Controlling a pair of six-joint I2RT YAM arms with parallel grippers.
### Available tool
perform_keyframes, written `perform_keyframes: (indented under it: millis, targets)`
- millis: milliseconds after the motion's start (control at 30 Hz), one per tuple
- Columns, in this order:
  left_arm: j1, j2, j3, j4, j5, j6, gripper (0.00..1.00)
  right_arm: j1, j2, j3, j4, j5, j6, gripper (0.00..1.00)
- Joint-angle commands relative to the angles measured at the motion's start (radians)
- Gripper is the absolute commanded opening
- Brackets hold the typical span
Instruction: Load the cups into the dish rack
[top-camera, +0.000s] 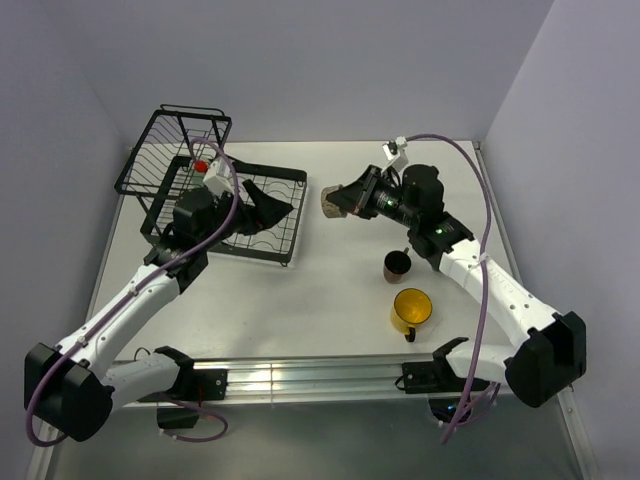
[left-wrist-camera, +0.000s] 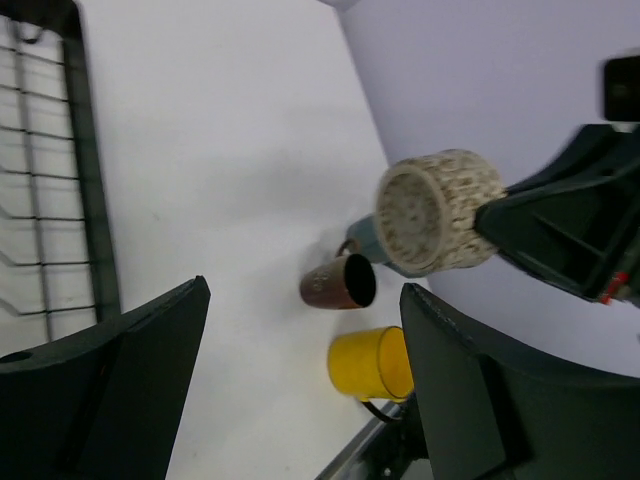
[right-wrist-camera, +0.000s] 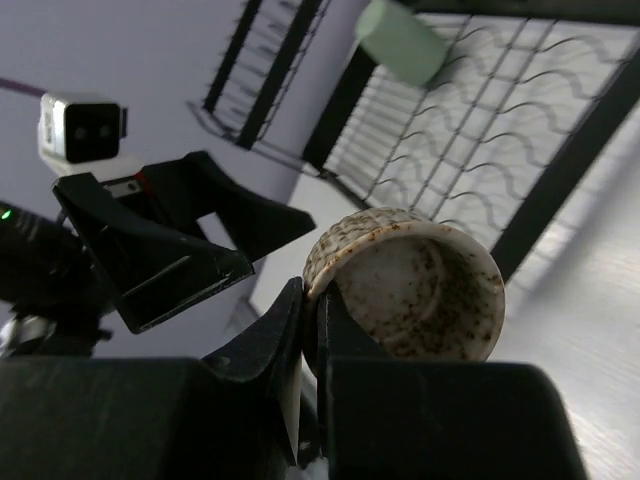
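We see the right fingers (right-wrist-camera: 272, 352) closed on the rim of the speckled cup (right-wrist-camera: 412, 290), pinching its wall on one side. The cup is held in the air, tipped on its side, with its mouth facing back toward the right wrist and its base turned toward the left arm. From above, it hangs just beyond the right edge of the rack (top-camera: 172, 165), clear of the surface (top-camera: 300, 300).

The left fingers (left-wrist-camera: 130, 385) stand wide apart and hold nothing. We find them over the flat part of the rack, pointing toward the speckled cup but not touching it. There is a gap between the two arms.

The green cup (right-wrist-camera: 400, 40) lies on the wavy wires of the rack's flat part. From above we cannot make it out behind the left arm.

The brown mug (top-camera: 397, 265) stands upright on the surface to the right of the rack, under the right arm. The yellow mug (top-camera: 411, 310) stands just beside it, nearer the arm bases, with its handle pointing toward the near edge. Both mugs are well apart from the rack.
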Motion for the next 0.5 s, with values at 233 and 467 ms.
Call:
perform_keyframes:
  millis: [233, 467]
  targets:
    - [0.011, 0.001, -0.039, 0.398, 0.357, -0.001, 0.84, 0.001, 0.020, -0.123, 0.514, -0.331, 0.403, 0.00]
    - [0.011, 0.009, -0.053, 0.390, 0.382, 0.080, 0.84, -0.002, 0.025, -0.137, 0.611, -0.348, 0.538, 0.00]
